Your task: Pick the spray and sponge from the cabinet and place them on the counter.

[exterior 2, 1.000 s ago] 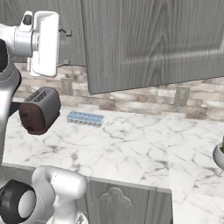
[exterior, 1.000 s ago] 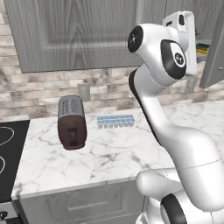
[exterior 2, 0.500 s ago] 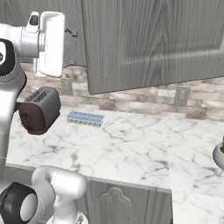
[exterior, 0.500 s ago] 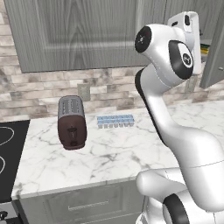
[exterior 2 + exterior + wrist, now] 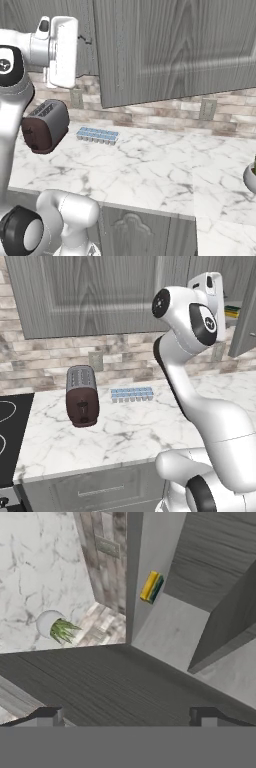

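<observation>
Backsplash [image 5: 45,356]: grey-brown brick tiles are running behind the counter, under the wall units.
Stovetop [image 5: 10,431]: black, sitting at the far left edge of the left base view.
Counter [image 5: 130,431]: white marble with grey veins is stretching rightward from the stovetop.
Toaster [image 5: 81,396]: dark brown, standing on the counter near the stovetop.
Ice-cube tray [image 5: 131,394]: pale blue, lying just right of the toaster, near the wall.
Cabinet [image 5: 170,45]: grey wood-grain, its door is standing open, baring the grey inner shelf.
Sponge [image 5: 151,587]: yellow with a dark green layer, resting on edge on the cabinet shelf by the side wall.
Gripper [image 5: 127,714]: raised to cabinet height, its fingers are spreading wide and gripping nothing, well apart from the sponge.
Potted plant [image 5: 56,628]: small, in a white pot, standing on the counter below.
</observation>
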### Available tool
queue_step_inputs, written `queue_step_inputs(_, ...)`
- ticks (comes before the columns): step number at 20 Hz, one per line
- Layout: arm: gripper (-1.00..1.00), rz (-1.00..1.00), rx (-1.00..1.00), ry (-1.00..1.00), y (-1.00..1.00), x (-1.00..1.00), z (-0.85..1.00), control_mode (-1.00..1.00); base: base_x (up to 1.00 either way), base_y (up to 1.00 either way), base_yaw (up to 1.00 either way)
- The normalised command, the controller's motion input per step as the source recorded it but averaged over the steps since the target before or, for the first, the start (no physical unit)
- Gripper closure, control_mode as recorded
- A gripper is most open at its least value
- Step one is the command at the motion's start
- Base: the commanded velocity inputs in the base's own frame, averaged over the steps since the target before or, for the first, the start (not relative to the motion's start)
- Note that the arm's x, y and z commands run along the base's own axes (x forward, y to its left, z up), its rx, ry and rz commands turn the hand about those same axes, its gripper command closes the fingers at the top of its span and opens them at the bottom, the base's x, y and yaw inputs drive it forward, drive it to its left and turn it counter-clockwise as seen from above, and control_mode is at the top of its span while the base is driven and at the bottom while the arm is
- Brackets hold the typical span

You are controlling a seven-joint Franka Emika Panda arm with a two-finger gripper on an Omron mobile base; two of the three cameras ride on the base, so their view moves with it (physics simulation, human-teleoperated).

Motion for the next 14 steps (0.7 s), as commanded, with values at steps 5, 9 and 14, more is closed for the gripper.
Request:
queue_step_inputs(5,-1.0,0.0,0.0,0.0,0.0,0.17,-0.06,-1.0,0.0,0.0,0.0)
queue_step_inputs(9,-1.0,0.0,0.0,0.0,-0.1,0.16,-0.02,-1.0,0.0,0.0,0.0)
queue_step_inputs(14,-1.0,0.0,0.0,0.0,-0.17,0.14,-0.02,-1.0,0.0,0.0,0.0)
